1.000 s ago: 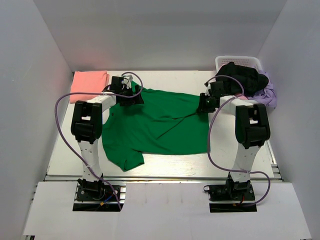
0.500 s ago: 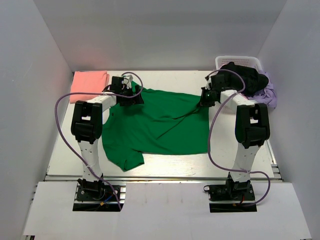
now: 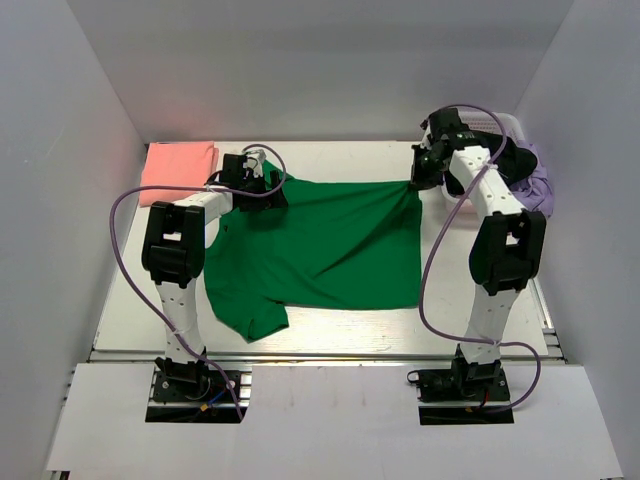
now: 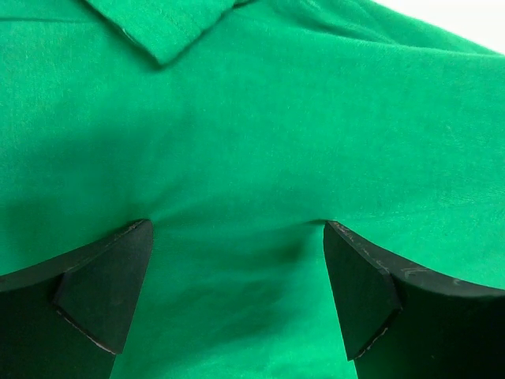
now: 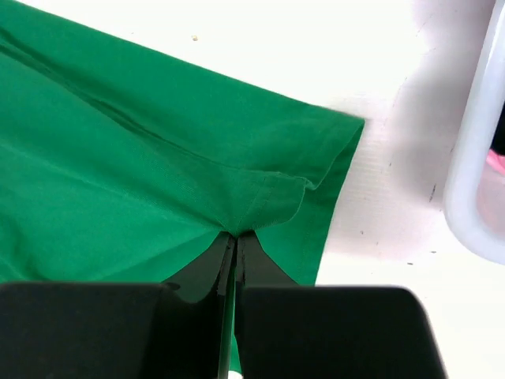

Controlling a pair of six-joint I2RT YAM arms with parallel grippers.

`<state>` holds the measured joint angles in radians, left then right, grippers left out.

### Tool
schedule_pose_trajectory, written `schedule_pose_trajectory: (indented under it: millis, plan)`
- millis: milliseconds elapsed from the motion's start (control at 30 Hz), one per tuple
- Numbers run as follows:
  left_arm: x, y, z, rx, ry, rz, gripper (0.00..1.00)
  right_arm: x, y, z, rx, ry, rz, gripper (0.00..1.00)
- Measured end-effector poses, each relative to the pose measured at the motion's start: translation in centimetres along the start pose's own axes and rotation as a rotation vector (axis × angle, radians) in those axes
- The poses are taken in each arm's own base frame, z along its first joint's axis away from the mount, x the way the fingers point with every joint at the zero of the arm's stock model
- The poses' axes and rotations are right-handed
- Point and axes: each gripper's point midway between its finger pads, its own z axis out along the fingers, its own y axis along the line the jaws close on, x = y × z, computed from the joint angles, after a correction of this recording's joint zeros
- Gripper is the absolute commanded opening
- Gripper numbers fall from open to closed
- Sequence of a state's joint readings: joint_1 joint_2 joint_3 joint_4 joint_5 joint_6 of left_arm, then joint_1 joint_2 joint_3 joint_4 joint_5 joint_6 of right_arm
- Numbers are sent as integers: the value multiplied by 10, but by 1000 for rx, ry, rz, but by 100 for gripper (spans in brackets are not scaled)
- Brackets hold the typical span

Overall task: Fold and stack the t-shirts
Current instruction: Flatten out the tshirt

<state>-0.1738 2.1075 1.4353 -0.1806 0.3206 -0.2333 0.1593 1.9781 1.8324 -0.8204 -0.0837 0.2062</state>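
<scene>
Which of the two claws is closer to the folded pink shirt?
Left. The left gripper stands open over the green shirt just beside the pink shirt; the right gripper pinches the green shirt's opposite corner.

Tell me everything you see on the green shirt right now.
The green shirt is soft bright knit cloth with a collar and short sleeves, spread mostly flat on the table, lightly creased. The right gripper, jaws shut, pinches near its far right corner; the left gripper, jaws wide open, rests near the collar.
</scene>
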Motion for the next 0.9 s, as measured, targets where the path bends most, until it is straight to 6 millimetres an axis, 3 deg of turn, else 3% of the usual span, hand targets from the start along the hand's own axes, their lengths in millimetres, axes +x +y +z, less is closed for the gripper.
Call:
schedule_pose_trajectory:
  millis: [167, 367, 467, 500, 600, 667, 767, 900]
  plan:
    - [-2, 0, 1, 6, -11, 4, 100, -9, 2, 14, -9, 18, -2, 0]
    - [-3, 0, 1, 9, -18, 7, 100, -12, 4, 71, -75, 23, -13, 0]
    - [-3, 0, 1, 9, -19, 7, 100, -19, 5, 98, -105, -11, -22, 24]
    - [-3, 0, 1, 9, -20, 7, 100, -21, 6, 104, -116, -19, -33, 37]
    - [-3, 0, 1, 9, -20, 8, 100, -26, 11, 111, -155, -47, -56, 44]
    - [-3, 0, 1, 9, -20, 8, 100, -28, 16, 111, -183, -68, -77, 59]
    - [-3, 0, 1, 10, -20, 10, 100, -17, 16, 107, -202, -66, -108, 64]
    - [-3, 0, 1, 10, -20, 11, 100, 17, 10, 96, -202, -37, -138, 64]
